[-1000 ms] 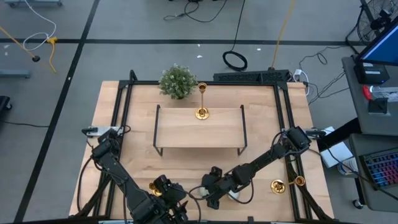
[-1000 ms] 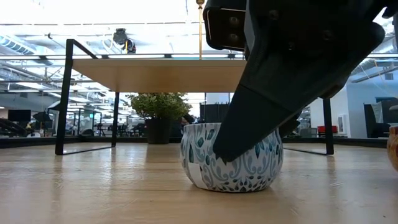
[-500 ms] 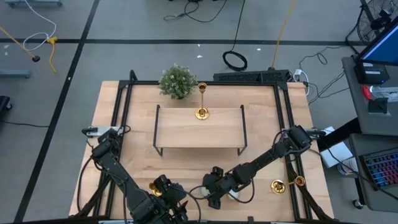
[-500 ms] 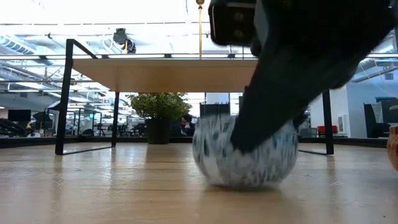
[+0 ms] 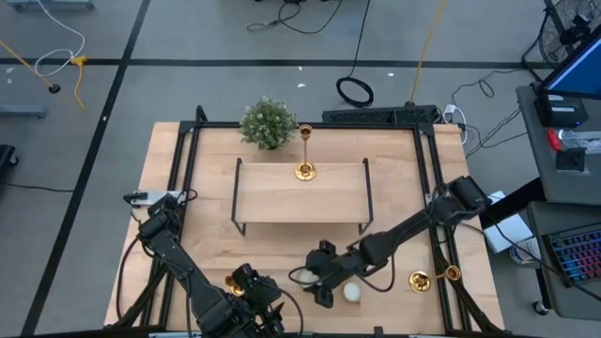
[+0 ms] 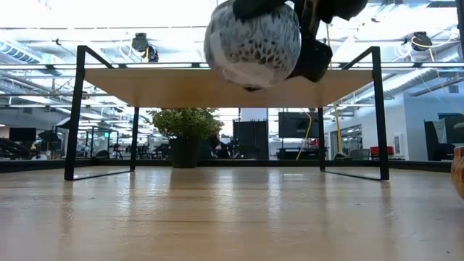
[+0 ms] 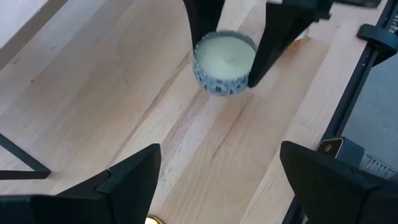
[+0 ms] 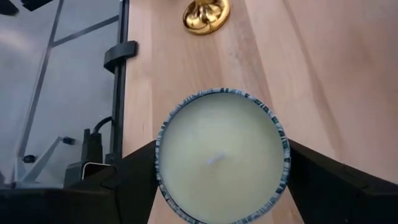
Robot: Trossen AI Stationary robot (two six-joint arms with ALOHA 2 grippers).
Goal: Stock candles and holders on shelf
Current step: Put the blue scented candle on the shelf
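The right gripper (image 5: 313,279) is clenched on a candle (image 6: 251,40) — a squat round one in a blue-and-white patterned cup with pale wax on top. In the low view the candle hangs in the air, clear of the worktop (image 6: 232,217), in front of the shelf (image 6: 181,83) and about level with its board. In the right wrist view the candle (image 8: 221,155) sits between that arm's two dark fingers (image 8: 134,171), one on each side of the cup. The left wrist view shows the same candle (image 7: 225,62) pinched from both sides, above bare wood.

From above, the right gripper is over the near middle of the worktop (image 5: 207,253), in front of the shelf (image 5: 300,199) and apart from it. A second candle (image 5: 352,292), white, lies on the worktop just beside the right arm, nearer the front edge.

One gold holder (image 5: 305,155) stands upright at the back edge of the shelf. Another holder (image 5: 434,277) stands upright near the worktop's right edge; in the right wrist view a gold base (image 8: 206,15) shows beyond the held candle. A green plant (image 5: 269,122) stands behind the shelf, toward its left end.

The left gripper (image 5: 246,284) waits at the near edge, left of the right gripper — its jaws stand released, wide apart, in the left wrist view.
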